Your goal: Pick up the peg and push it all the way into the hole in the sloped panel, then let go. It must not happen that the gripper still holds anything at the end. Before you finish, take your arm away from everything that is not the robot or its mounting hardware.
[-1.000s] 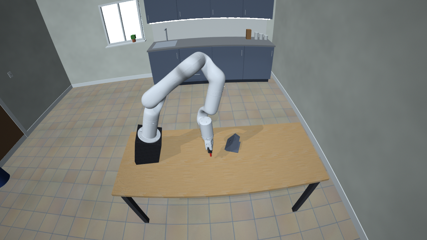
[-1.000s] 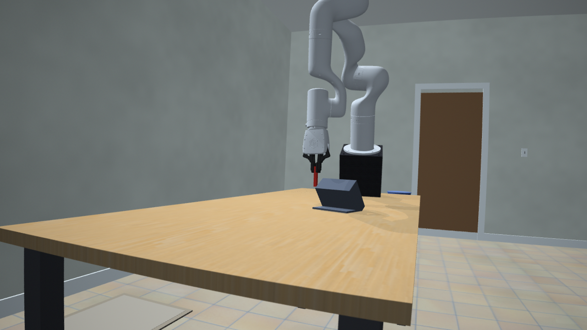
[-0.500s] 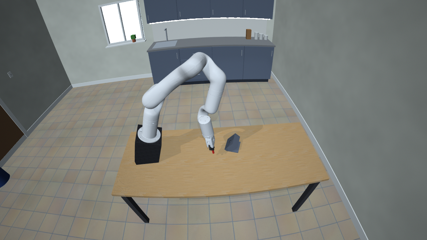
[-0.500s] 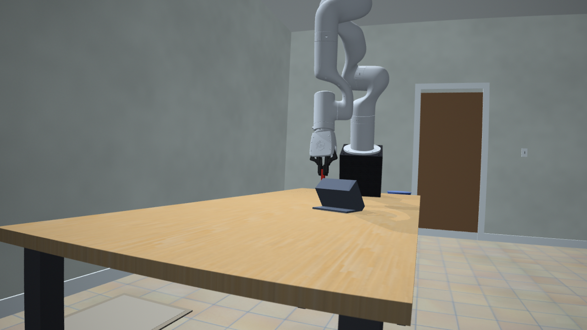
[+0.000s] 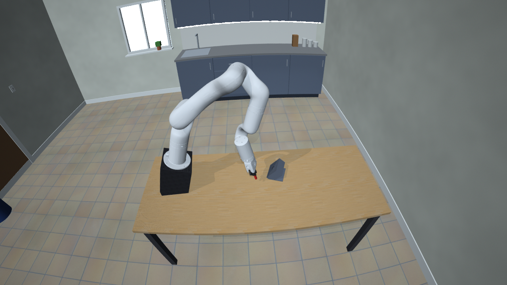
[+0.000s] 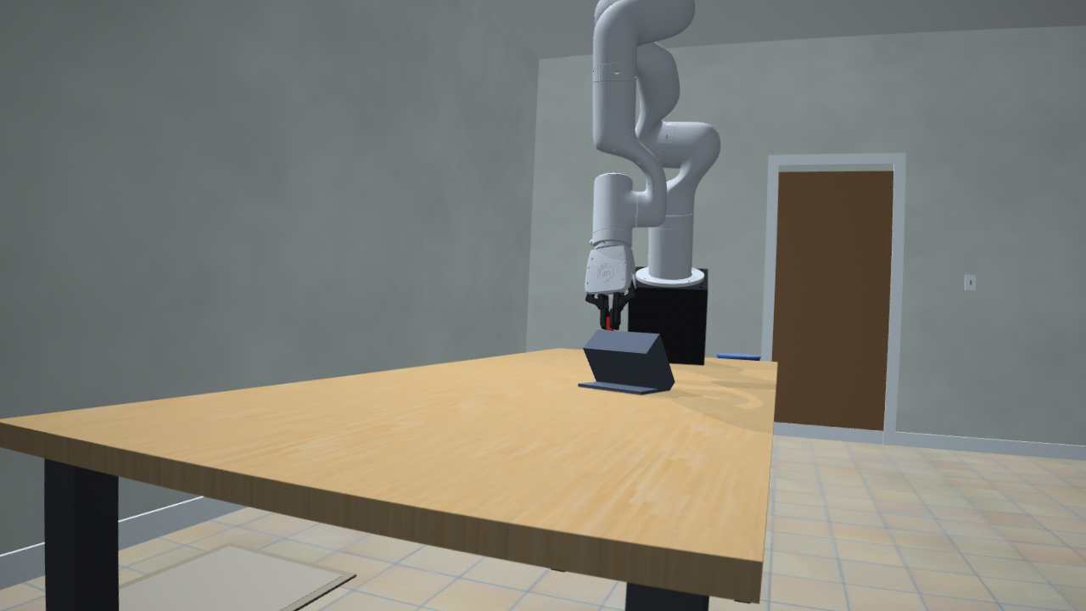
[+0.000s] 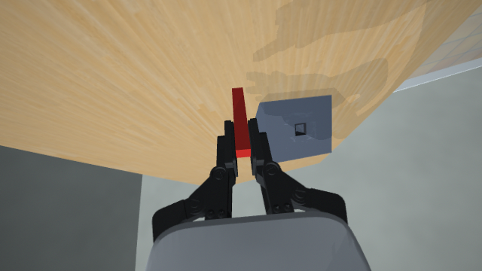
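My gripper (image 7: 241, 129) is shut on a red square peg (image 7: 239, 120), which sticks out past the fingertips toward the table. The gripper (image 5: 252, 173) hangs tilted above the table, just left of the dark blue sloped panel (image 5: 277, 170). In the wrist view the panel (image 7: 299, 128) lies right of the fingers, and its small square hole (image 7: 300, 129) faces the camera. In the exterior view the gripper (image 6: 609, 315) is behind the panel (image 6: 629, 361), which hides most of the peg (image 6: 608, 325). The peg tip (image 5: 255, 177) is apart from the panel.
The arm's black base block (image 5: 176, 175) stands at the table's back left corner. The wooden table's far edge runs just behind the panel. Kitchen cabinets and a door stand well away from the table.
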`<state>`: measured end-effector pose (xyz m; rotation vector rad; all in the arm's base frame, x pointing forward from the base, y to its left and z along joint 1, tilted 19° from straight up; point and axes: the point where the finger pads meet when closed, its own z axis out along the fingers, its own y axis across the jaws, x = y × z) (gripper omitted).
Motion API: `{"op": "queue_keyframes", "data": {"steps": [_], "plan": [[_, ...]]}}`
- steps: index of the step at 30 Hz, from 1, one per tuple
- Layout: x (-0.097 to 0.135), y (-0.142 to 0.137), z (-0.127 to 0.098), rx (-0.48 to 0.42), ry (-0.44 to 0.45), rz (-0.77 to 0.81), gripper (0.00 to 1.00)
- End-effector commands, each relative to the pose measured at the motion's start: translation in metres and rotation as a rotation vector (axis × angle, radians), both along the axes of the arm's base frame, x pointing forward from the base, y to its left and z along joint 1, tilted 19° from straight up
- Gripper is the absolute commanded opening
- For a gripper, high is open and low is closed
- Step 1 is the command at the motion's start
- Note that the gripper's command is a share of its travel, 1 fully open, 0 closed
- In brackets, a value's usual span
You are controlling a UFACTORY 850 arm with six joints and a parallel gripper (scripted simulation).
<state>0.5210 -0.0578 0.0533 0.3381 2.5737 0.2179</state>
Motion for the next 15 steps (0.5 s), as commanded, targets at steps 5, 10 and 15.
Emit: {"op": "queue_keyframes", "data": {"steps": [5,10,15], "plan": [[0.009,0.016,0.000,0.010,-0.044,-0.020,0.00],[0.012,0.022,0.001,0.013,-0.060,-0.028,0.00],[0.017,0.032,0.001,0.016,-0.088,-0.042,0.00]]}}
